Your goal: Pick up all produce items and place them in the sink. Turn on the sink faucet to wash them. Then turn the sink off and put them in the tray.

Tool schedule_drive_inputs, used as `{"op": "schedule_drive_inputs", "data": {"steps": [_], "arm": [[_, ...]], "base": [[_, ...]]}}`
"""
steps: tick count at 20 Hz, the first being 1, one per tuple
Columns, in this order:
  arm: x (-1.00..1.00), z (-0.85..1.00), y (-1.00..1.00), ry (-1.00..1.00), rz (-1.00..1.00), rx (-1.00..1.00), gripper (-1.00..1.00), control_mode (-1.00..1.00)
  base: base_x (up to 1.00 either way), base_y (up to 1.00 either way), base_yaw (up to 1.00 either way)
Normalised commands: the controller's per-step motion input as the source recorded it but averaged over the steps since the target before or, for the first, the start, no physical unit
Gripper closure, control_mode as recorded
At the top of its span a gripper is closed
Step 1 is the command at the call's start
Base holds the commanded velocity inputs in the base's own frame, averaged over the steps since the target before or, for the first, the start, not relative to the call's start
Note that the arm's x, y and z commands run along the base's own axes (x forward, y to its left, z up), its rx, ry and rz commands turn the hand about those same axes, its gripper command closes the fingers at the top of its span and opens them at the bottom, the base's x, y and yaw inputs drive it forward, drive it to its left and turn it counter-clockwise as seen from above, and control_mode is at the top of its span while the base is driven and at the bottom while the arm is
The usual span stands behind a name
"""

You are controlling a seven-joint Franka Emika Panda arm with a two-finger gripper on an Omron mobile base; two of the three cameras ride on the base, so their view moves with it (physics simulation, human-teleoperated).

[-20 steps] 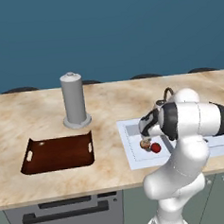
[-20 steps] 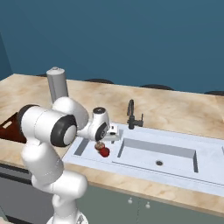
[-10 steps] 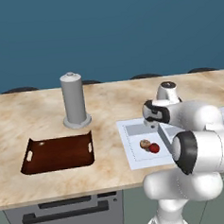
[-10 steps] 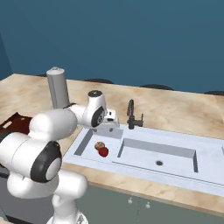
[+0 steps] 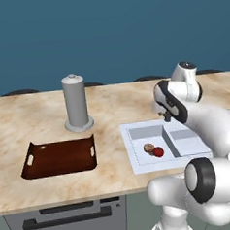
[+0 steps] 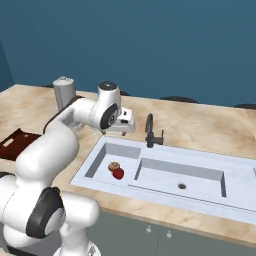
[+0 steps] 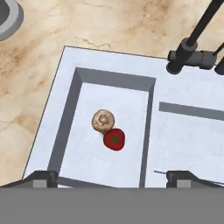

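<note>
Above sink (image 7: 105, 65), jaws spread wide, empty; produce (image 7: 109, 130) lies below.

Even, bright rendered light (no glare), soft shadows, sharp throughout.

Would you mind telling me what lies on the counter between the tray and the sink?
Nothing: between the tray and the sink the left base view shows bare marbled counter; the grey cylinder stands further back.
</note>
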Motion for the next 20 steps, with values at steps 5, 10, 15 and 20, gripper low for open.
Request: {"op": "schedule_drive_inputs", "data": {"steps": [5,10,15,20], "arm": [[-0.03,0.98,-0.26,0.04,-0.19,0.33,-1.00,-1.00],[0.01,0.95,-0.49,0.16,-0.26,0.39,-1.00,-1.00],[0.11,0.41,-0.59,0.38,-0.25,0.40,-1.00,-1.00],[0.00,0.00,-0.54,0.31,-0.22,0.43,-1.00,-1.00]], "base": [[0.00,0.00,0.00],[0.00,0.00,0.00],[0.00,0.00,0.00],[0.00,0.00,0.00]]}}
